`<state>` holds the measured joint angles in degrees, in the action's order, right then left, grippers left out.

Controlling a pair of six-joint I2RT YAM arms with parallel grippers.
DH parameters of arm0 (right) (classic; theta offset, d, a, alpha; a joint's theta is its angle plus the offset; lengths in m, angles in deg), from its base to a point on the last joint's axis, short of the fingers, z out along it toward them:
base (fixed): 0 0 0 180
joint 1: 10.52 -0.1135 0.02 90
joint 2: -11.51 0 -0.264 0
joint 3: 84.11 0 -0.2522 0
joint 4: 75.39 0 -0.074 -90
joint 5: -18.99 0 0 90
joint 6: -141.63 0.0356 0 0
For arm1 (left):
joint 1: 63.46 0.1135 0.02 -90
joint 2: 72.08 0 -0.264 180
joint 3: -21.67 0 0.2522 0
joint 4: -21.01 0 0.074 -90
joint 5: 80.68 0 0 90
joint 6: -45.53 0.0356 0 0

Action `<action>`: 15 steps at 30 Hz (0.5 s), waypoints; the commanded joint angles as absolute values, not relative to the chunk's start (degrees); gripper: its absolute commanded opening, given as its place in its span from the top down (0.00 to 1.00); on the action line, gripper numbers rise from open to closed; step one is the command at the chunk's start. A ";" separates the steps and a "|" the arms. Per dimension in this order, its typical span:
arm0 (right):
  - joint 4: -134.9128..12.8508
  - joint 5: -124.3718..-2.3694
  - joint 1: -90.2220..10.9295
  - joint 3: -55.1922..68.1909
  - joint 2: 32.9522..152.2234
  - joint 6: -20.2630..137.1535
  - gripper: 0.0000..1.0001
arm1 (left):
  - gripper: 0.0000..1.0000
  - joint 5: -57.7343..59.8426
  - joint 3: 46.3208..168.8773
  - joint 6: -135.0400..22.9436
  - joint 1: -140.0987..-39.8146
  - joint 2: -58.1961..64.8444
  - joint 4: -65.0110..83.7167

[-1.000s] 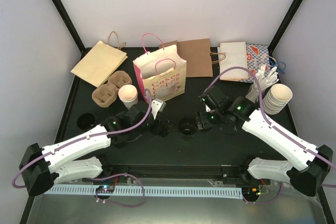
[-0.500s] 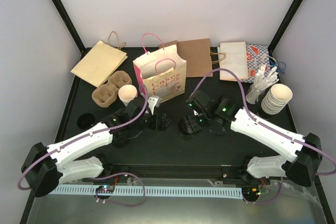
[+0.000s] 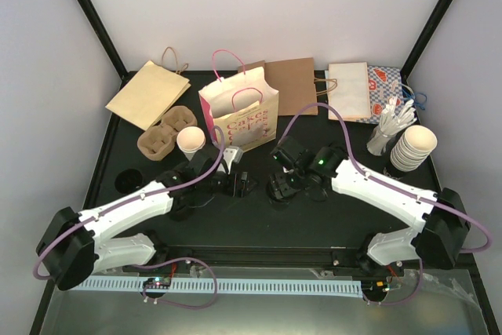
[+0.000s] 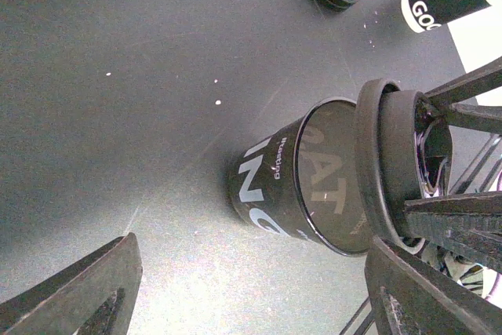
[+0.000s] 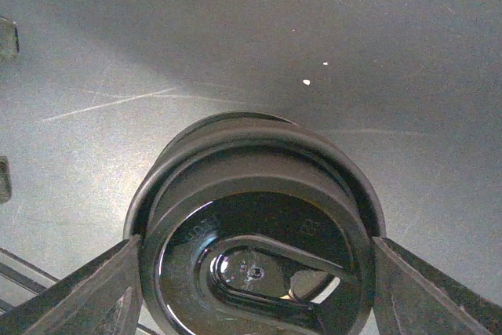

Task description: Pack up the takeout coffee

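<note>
Top external view shows the takeout coffee (image 3: pixel 190 140) standing upright, long axis vertical. It lies off the left gripper (image 3: pixel 238 182) ahead of the tips rather than back beside the wrist, and right at the right gripper (image 3: pixel 280 183), so the right arm looks the nearer for any reach. Left wrist view shows that gripper's fingers (image 4: pixel 78 292) spread with nothing between them and a dark printed cup (image 4: pixel 274 186) straight ahead. Right wrist view shows the right fingers (image 5: pixel 82 296) against both sides of a black lid (image 5: pixel 251 217), apparently pinching it over that dark cup.
</note>
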<state>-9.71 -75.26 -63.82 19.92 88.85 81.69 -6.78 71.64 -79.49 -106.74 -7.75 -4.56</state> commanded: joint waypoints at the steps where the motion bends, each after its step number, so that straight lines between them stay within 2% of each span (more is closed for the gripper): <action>1: -11.01 -76.52 -64.26 20.43 89.61 81.26 0.23 | 0.22 -8.72 71.81 -79.83 -106.35 -6.69 -1.95; 15: -12.06 -75.49 -64.73 20.54 92.47 80.89 0.23 | 0.41 -11.94 71.84 -80.88 -106.26 -2.34 0.07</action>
<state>-10.75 -75.35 -64.06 20.03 91.91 81.48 -9.41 71.61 -80.19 -106.61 -3.70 -2.34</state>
